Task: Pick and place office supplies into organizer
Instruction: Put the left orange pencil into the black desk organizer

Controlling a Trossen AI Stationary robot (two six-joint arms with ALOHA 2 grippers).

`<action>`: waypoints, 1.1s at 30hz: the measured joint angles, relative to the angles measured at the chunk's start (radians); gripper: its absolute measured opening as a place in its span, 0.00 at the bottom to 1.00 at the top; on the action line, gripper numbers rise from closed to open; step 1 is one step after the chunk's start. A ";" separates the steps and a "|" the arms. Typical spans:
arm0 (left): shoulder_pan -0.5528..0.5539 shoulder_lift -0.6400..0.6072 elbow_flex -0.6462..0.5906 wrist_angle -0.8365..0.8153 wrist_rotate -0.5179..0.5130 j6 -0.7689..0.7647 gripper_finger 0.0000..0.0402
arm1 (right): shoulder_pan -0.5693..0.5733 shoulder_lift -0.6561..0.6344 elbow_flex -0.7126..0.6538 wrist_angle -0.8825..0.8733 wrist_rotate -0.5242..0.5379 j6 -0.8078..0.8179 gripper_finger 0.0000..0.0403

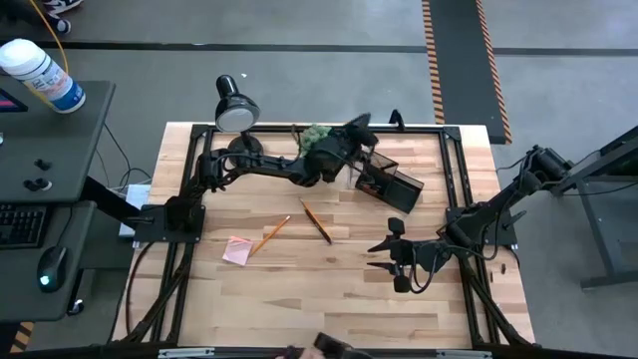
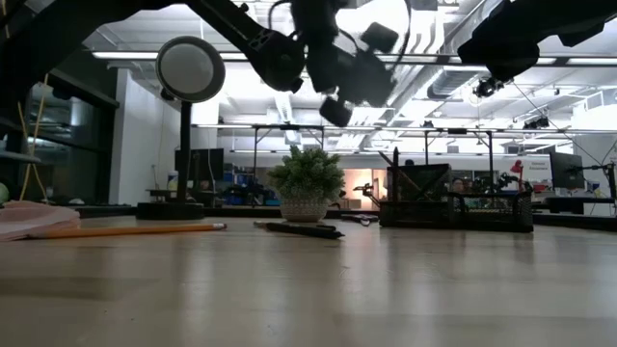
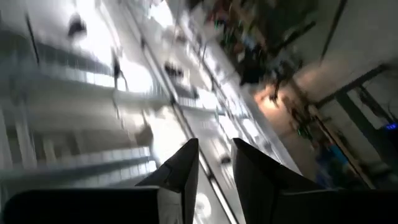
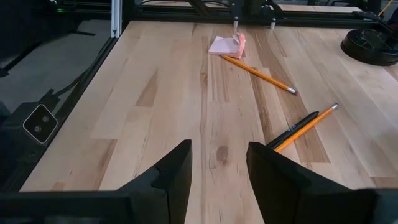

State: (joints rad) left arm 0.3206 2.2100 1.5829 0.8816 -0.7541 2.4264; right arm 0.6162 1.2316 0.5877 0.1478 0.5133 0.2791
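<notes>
The left gripper is raised high above the table, pointing sideways, jaws slightly apart, empty. The right gripper is open and empty; ahead of its jaws two pencils lie diagonally, beyond them the pink pad.

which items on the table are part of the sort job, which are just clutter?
Job:
black compartmented desk organizer
orange wooden pencil by the pad
orange pencil beside a black pen
pink square sticky-note pad

Lying about:
black round-based desk lamp
green fuzzy potted plant

Bright overhead light, left wrist view seemingly motion-blurred
</notes>
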 joint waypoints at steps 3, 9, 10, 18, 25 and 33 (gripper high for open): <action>0.000 -0.013 0.000 0.112 -0.102 -0.007 0.21 | 0.000 0.000 0.000 0.000 0.000 0.000 0.36; -0.008 -0.078 0.000 0.169 -0.283 -0.124 0.19 | 0.000 0.000 0.000 -0.015 -0.001 0.000 0.36; -0.018 -0.092 0.000 0.167 -0.288 -0.152 0.17 | 0.000 0.004 0.000 -0.013 -0.002 0.001 0.36; -0.140 -0.220 -0.123 -0.046 -0.266 -0.389 0.01 | 0.002 0.066 0.000 -0.008 -0.011 0.008 0.36; -0.221 -0.352 -0.296 -0.379 -0.337 -0.745 0.04 | 0.001 0.077 0.000 0.026 0.001 0.008 0.36; -0.359 -0.551 -0.456 -0.858 -0.319 -1.329 0.00 | -0.001 0.077 -0.001 0.043 0.072 0.001 0.36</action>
State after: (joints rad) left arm -0.0383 1.6588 1.1271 0.0236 -1.0735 1.0978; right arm 0.6150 1.3090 0.5871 0.1913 0.5850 0.2800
